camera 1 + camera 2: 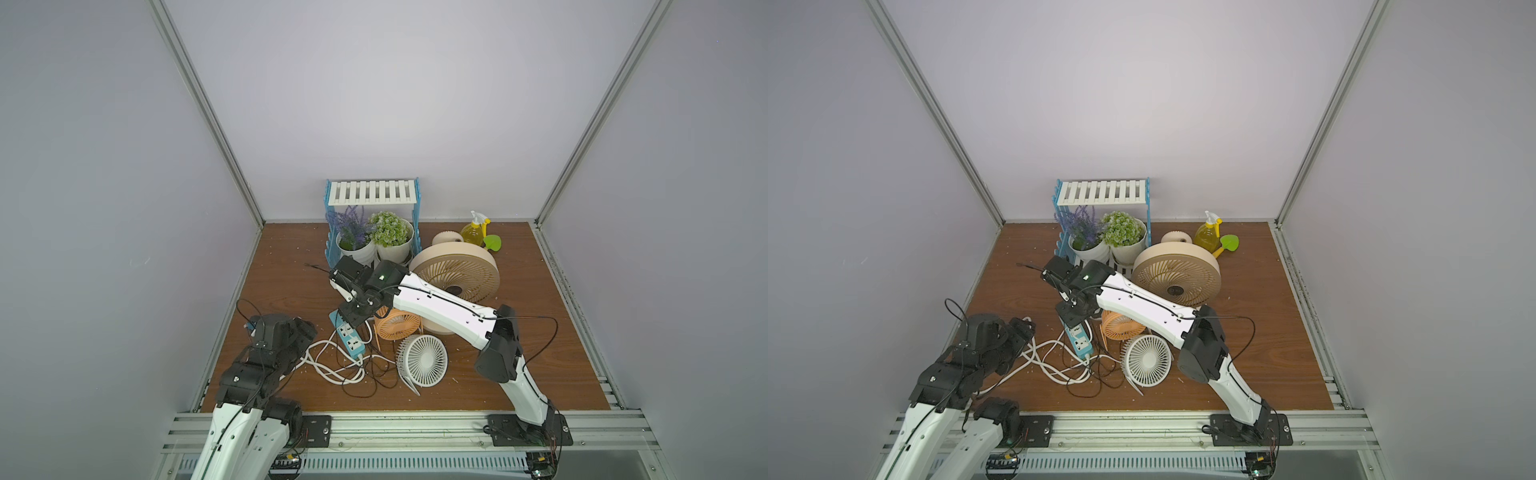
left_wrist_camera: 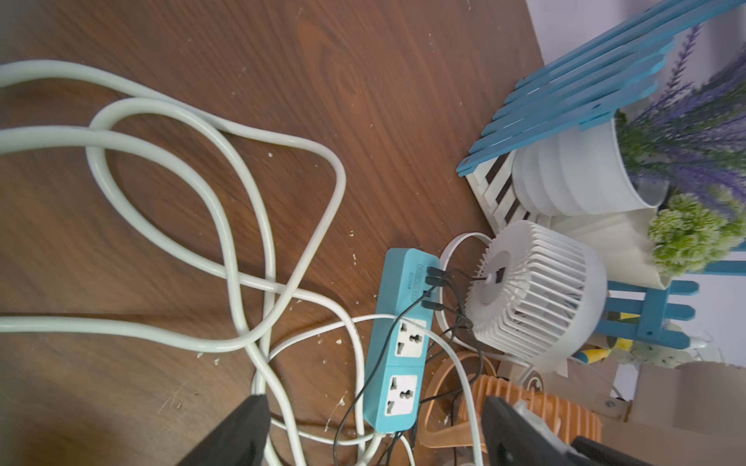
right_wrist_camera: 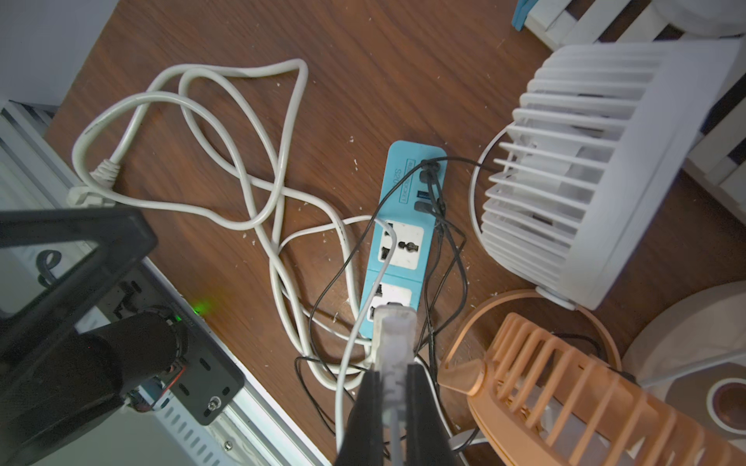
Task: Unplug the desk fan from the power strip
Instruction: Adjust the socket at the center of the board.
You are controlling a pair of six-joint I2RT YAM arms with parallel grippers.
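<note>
Both top views put the left gripper [image 2: 373, 407] at the lower left, and its wrist view shows it spread wide and empty near loops of thick white cord [image 2: 40, 139] — free, I judge, to steady the bar if needed. Just left of centre the power strip [image 1: 348, 338] lies flat on the table [image 1: 540, 332], both white sockets bare in the left wrist view. Over its upper end the right gripper [image 3: 391, 375] pinches a white plug [image 3: 393, 322] by its flat sides, suited to a straight pull — the plug looks clear already. Right of it stands the beige fan [image 1: 455, 272], probably that plug's owner.
</note>
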